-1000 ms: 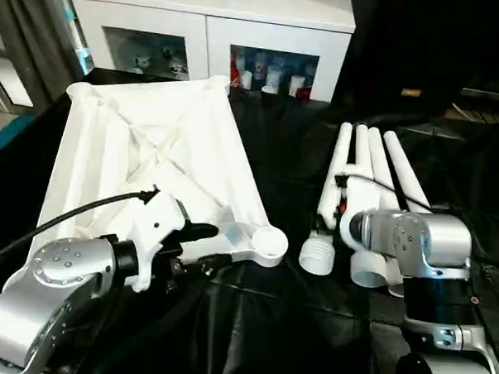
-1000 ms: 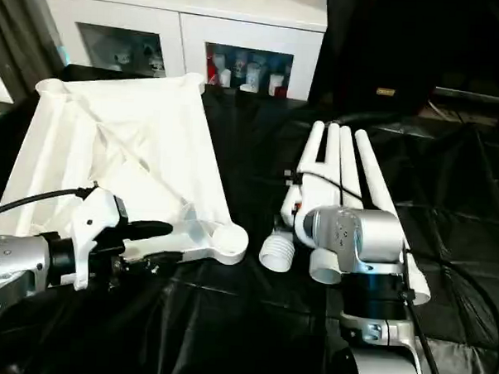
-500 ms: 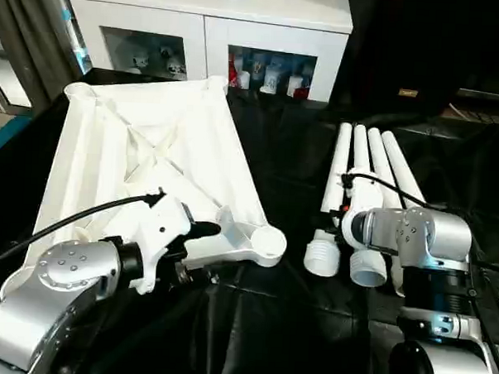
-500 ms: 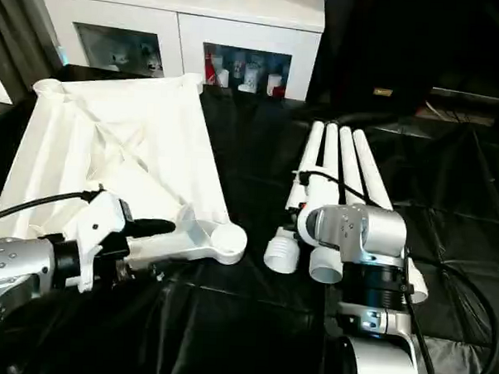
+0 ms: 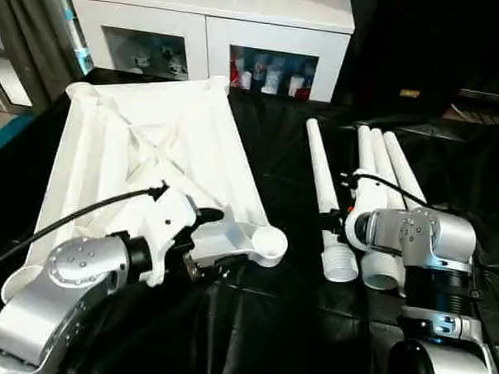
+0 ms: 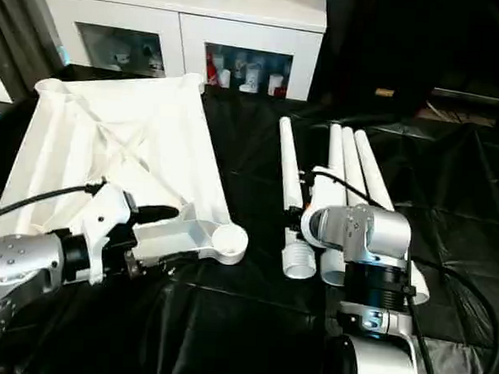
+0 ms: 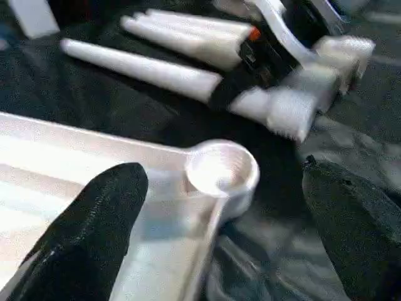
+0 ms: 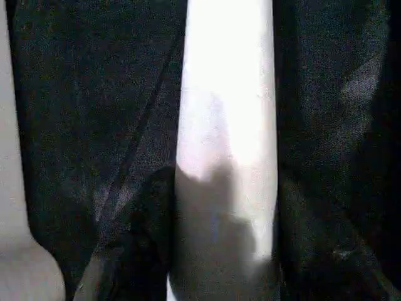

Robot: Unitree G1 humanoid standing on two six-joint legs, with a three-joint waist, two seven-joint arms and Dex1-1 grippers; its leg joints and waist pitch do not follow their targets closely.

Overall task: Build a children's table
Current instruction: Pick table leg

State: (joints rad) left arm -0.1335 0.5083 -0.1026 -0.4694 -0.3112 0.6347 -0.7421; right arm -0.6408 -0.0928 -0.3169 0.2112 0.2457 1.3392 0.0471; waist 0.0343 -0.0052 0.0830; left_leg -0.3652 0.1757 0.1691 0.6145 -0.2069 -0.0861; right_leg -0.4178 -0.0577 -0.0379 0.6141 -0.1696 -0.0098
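Observation:
The children's table top [image 5: 143, 153] lies upside down on the left, ribbed underside up. Its near right corner socket [image 5: 268, 244] faces me. My left gripper [image 5: 207, 239] is open at that corner, one finger [image 7: 106, 207] over the top's edge and the other [image 7: 351, 219] over the cloth, with the socket [image 7: 222, 169] between them. My right gripper [image 5: 338, 217] is shut on one white leg [image 5: 320, 178], which lies angled away from the other three legs [image 5: 390, 164]. Its threaded end [image 5: 340, 264] points toward me. The held leg [image 8: 225, 125] runs between dark fingers in the right wrist view.
A black cloth [image 5: 276, 337] covers the big table under everything. A white cabinet with glass doors [image 5: 210, 36] stands behind it. A black cable [image 5: 74, 217] loops over my left forearm. A grey curtain [image 5: 24, 28] hangs at the far left.
One leg has swung out of the bundle, its far end now leftward, held by my right gripper. My left gripper has crept closer to the corner socket.

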